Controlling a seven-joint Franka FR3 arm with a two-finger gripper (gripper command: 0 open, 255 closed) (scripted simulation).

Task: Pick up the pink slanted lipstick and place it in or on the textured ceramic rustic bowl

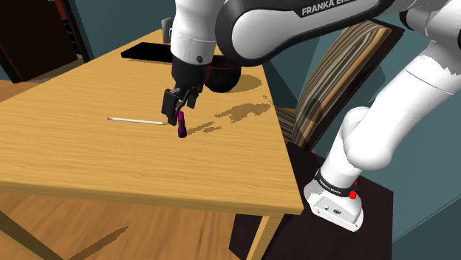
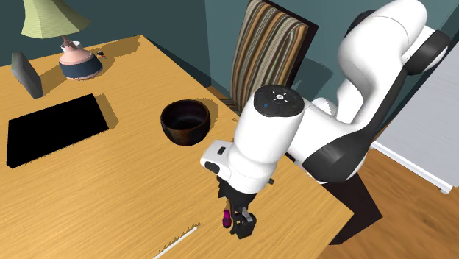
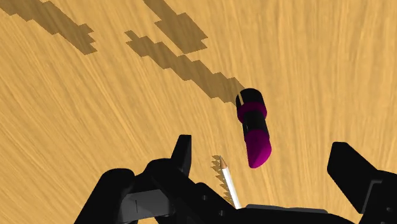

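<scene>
A lipstick (image 1: 181,125) with a magenta slanted tip and black base stands upright on the wooden table (image 1: 89,155). My gripper (image 1: 179,103) hangs just above it, open, the fingers not touching it. In the wrist view the lipstick (image 3: 254,127) rises into the gap of the gripper (image 3: 267,162), between the left finger (image 3: 181,156) and the right finger (image 3: 353,168). The dark bowl (image 1: 222,76) sits farther back on the table, behind the arm. From the second exterior view the bowl (image 2: 185,121) is empty, and the lipstick (image 2: 226,216) peeks out beside the gripper (image 2: 239,221).
A thin white pencil (image 1: 137,120) lies just to the shoulder view's left of the lipstick. A flat black mat (image 2: 55,129), a lamp (image 2: 70,44) and a small dark block (image 2: 26,73) occupy the far end. A striped chair (image 2: 268,51) stands at the table's side edge.
</scene>
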